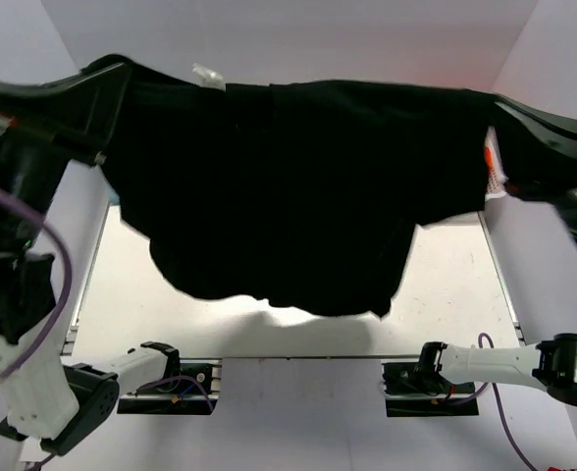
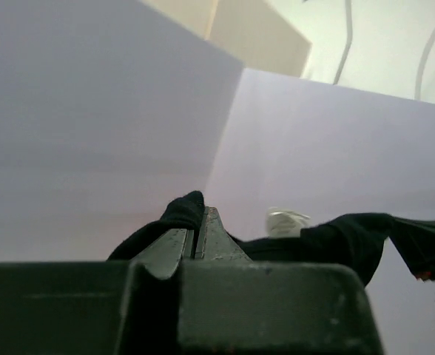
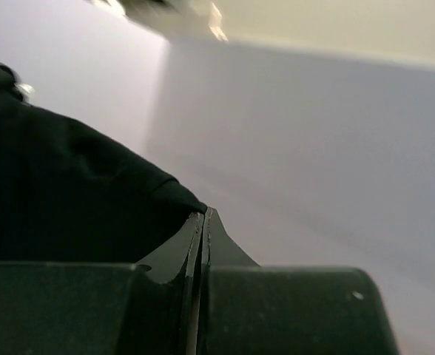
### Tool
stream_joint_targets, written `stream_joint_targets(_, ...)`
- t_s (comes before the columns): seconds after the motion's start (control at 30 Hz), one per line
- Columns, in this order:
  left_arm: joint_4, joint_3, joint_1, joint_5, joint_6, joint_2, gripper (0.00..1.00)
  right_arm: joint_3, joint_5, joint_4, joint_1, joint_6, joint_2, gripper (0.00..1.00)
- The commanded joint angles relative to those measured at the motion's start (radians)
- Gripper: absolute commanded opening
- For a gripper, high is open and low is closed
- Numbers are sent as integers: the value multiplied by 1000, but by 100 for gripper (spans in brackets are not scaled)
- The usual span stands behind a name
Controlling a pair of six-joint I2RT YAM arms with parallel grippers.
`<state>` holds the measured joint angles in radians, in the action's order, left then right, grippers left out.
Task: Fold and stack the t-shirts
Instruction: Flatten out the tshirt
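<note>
A large black t-shirt [image 1: 288,196] hangs spread wide in the air above the table, stretched between both grippers near the back wall. Its lower hem droops in folds over the table's middle, and a small white neck label [image 1: 208,77] sticks up from its top edge. My left gripper [image 1: 122,78] is shut on the shirt's upper left corner; the left wrist view shows black cloth [image 2: 180,211] pinched at its fingertips [image 2: 200,218]. At the upper right corner my right gripper [image 1: 493,103] is shut on the fabric [image 3: 77,185], which bunches against its tips [image 3: 205,216].
A white mesh basket [image 1: 497,175] with something orange [image 1: 487,155] in it peeks out behind the shirt's right edge. Pale lavender walls close in the back and both sides. The white tabletop [image 1: 455,285] shows below the shirt, with both arm bases [image 1: 171,378] at its near edge.
</note>
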<state>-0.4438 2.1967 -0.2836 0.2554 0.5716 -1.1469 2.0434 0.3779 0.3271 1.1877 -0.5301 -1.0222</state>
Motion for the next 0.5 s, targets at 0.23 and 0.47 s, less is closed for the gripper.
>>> stream_joint_targets(0.23,71,41,26,151,39,124,0,63,-445,6,-16,82,62,0)
stream_joint_targets(0.47,62,51,44,64,21,99,0,54,-345,-46,-27,68,42,0)
